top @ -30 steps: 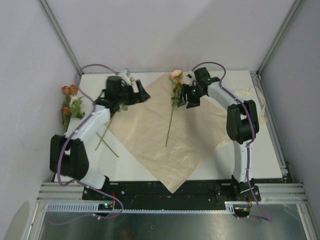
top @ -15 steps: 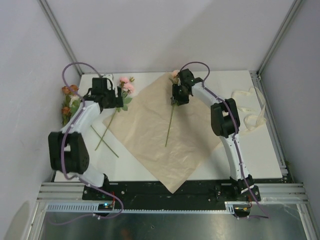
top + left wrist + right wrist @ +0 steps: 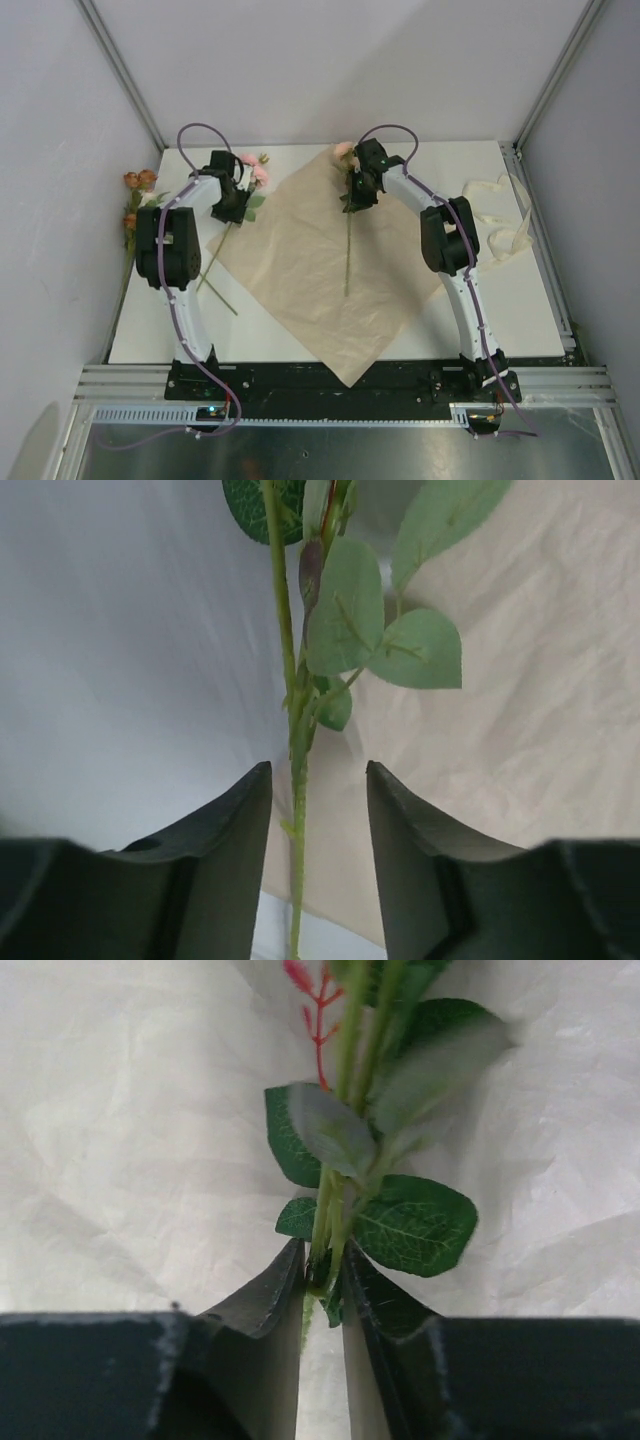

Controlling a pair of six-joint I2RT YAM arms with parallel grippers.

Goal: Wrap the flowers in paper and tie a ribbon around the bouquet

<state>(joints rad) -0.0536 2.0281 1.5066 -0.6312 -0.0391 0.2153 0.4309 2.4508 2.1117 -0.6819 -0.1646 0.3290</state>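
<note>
On paper (image 3: 300,260): right claw (image 3: 322,1255) clenched on flowers (image 3: 415,1225) | left claw (image 3: 318,772) released, straddling stem (image 3: 298,815)

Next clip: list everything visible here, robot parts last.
paper: one, peach-tan, spread as a diamond mid-table
peach flower: one, green stem, lying on the paper's far half
pink flower: one stem, blooms beside the paper's far-left edge
orange flowers: one bunch, past the table's left edge
ribbon: one, cream, heaped at the table's right edge
table: one, white
left gripper: open, fingers either side of the pink flower's stem
right gripper: shut on the peach flower's stem
</note>
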